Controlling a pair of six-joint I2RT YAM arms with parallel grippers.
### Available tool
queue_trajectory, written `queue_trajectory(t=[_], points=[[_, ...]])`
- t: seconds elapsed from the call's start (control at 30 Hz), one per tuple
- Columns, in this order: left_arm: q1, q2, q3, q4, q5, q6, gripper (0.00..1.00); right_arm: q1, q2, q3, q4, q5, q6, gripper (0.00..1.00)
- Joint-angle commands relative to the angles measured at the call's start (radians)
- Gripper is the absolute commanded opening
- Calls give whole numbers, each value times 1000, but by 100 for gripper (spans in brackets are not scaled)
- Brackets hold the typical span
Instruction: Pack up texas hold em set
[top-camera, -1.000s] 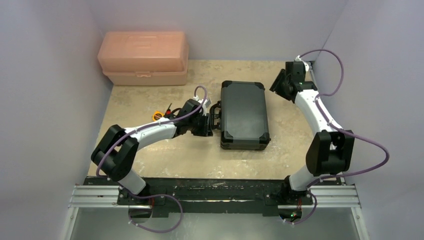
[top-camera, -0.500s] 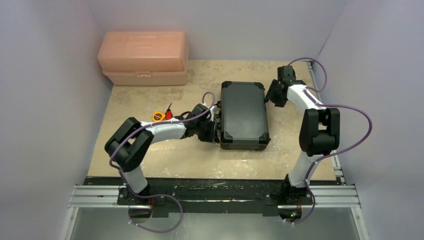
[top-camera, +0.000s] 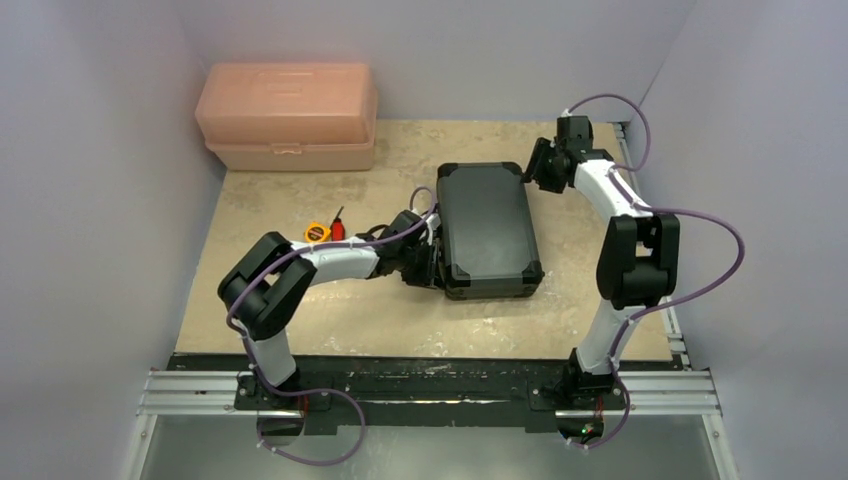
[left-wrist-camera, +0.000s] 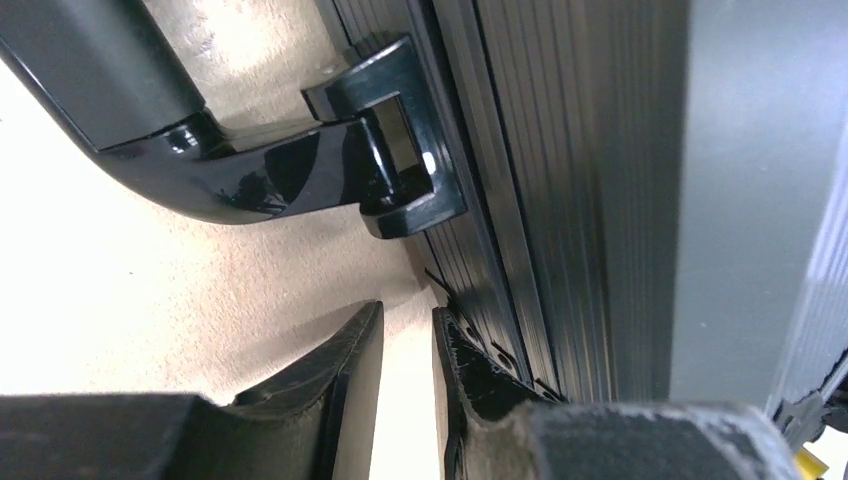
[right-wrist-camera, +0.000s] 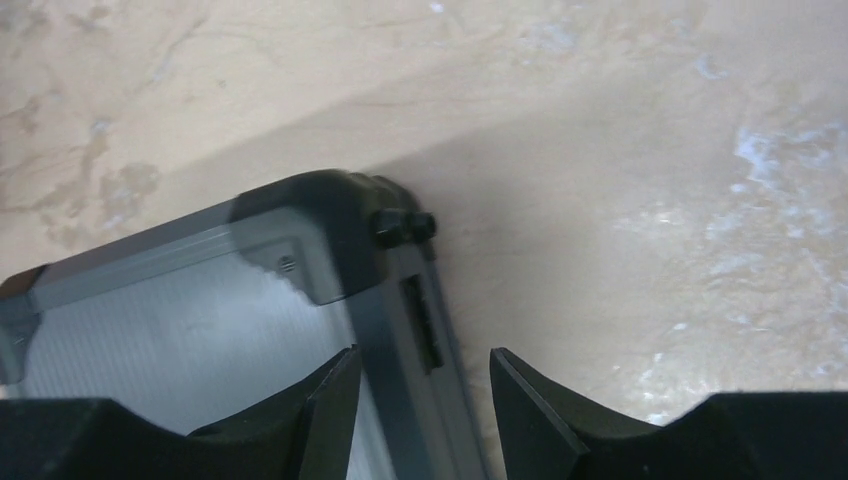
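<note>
The black case (top-camera: 490, 230) lies closed flat on the table; chips, cards, dice and tokens are hidden. My left gripper (top-camera: 426, 262) is low against the case's left side, just below its handle. In the left wrist view the glossy handle (left-wrist-camera: 200, 150) and its bracket (left-wrist-camera: 405, 140) lie ahead, and the left gripper (left-wrist-camera: 408, 335) is almost shut with nothing between the fingers. My right gripper (top-camera: 536, 166) is at the case's far right corner. In the right wrist view the right gripper (right-wrist-camera: 425, 365) is open astride the case's edge (right-wrist-camera: 400, 300).
A large peach plastic box (top-camera: 288, 115) stands at the back left. A red screwdriver (top-camera: 338, 222) and a small yellow-orange item (top-camera: 317, 232) lie left of the left arm. Walls close in on the left, back and right.
My left gripper moved right, up against the case's handle side. My right arm moved a little closer to the case's far right corner. The case shifted slightly.
</note>
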Motion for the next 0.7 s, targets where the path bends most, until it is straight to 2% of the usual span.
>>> queue_trajectory(t=[0.0, 0.1, 0.3, 0.6, 0.63, 0.67], points=[[-21, -94, -15, 58, 7, 7, 24, 53, -49, 68, -42, -11, -6, 56], [11, -186, -53, -8, -61, 42, 25, 79, -109, 76, -79, 52, -14, 59], [162, -269, -93, -40, -13, 71, 29, 137, -200, 71, -97, 47, -3, 72], [272, -225, 8, -74, -43, 85, 33, 265, -261, 10, -29, -95, 37, 76], [280, -209, 24, -73, -45, 82, 32, 277, -256, 8, -27, -101, 41, 74], [288, -194, 40, -73, -47, 78, 31, 290, -251, 7, -23, -112, 42, 66]])
